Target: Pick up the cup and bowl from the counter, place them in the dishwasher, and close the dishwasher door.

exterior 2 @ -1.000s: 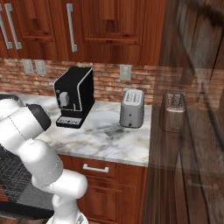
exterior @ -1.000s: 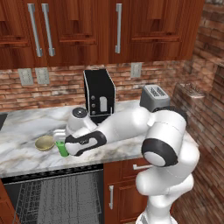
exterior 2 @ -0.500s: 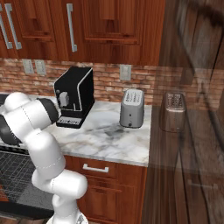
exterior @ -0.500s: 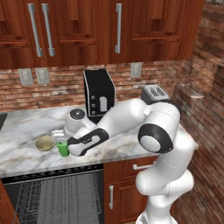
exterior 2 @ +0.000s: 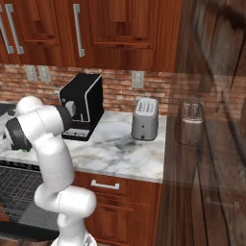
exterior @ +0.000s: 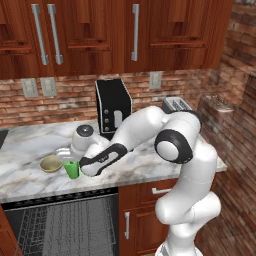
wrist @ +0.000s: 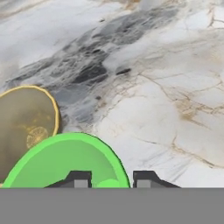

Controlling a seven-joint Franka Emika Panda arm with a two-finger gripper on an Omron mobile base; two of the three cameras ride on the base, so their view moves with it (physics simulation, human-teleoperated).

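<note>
The end effector [wrist: 112, 178] is at the cup [exterior: 71, 169], its two dark tips straddling the right-hand part of the green rim in the hand view, one tip inside the mouth and one outside. The gap between the tips is narrow, with the rim wall between them; whether the pads bear firmly on the wall cannot be told, so the grip is judged as closing on the cup, not confirmed. The cup stands upright on the table [exterior: 30, 145], near its front edge and directly above the open dishwasher [exterior: 60, 225]. The bowl [exterior: 50, 163] sits just left of the cup, very close to it; contact between the two cannot be settled. A black coffee machine [exterior: 113, 110] stands behind the arm, and a toaster [exterior 2: 144, 118] farther right, well apart from the work. Risks noted: a pinch on one side of a thin tapered wall may let the cup swing or slip out on lifting. Any sideways drift leftward could knock the bowl. With the cup so near the table edge, a slipped grasp could drop it onto the wire racks or the floor. The dishwasher door is not clearly discernible; its position should be checked before lowering.
</note>
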